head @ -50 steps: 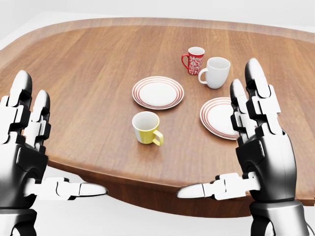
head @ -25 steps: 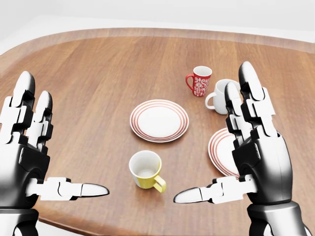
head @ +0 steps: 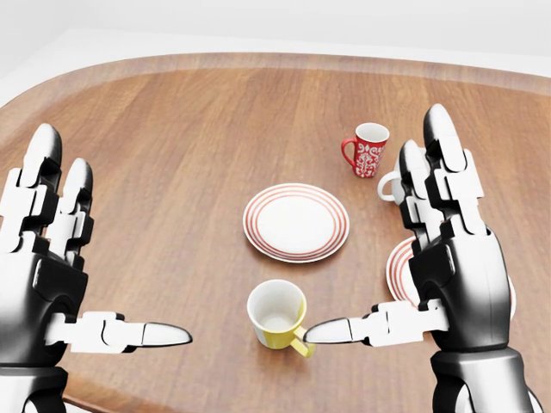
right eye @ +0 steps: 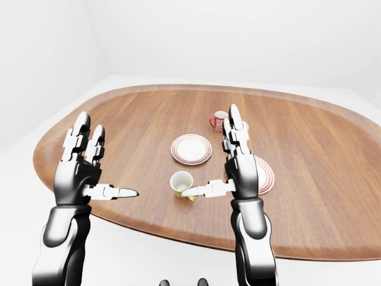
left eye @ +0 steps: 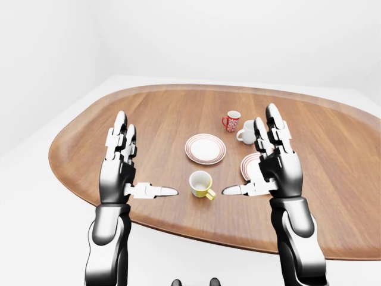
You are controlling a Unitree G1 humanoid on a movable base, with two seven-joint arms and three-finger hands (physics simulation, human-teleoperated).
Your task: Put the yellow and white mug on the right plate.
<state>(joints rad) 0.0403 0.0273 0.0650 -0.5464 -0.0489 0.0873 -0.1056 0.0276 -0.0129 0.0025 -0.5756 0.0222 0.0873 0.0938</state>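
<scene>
The yellow and white mug (head: pixel 277 315) stands upright on the wooden table (head: pixel 155 129), low in the head view, handle pointing lower right. My right hand (head: pixel 374 224) is open, fingers upright, and its thumb tip overlaps the mug's handle; I cannot tell if it touches. The right plate (head: pixel 400 267), white with red rings, lies mostly hidden behind that hand. At the left my left hand (head: pixel 120 241) is open too, well apart from the mug, with nothing in it.
A second red-ringed plate (head: pixel 296 222) lies just above the mug. A red patterned mug (head: pixel 368 150) and a white mug (left eye: pixel 246 132) stand above the right plate. The table's near edge runs under my forearms (left eye: pixel 286 238).
The camera has moved closer to the table, so mugs and plates slid down the head view. The yellow mug now sits by my right thumb. Both hands keep their open pose.
</scene>
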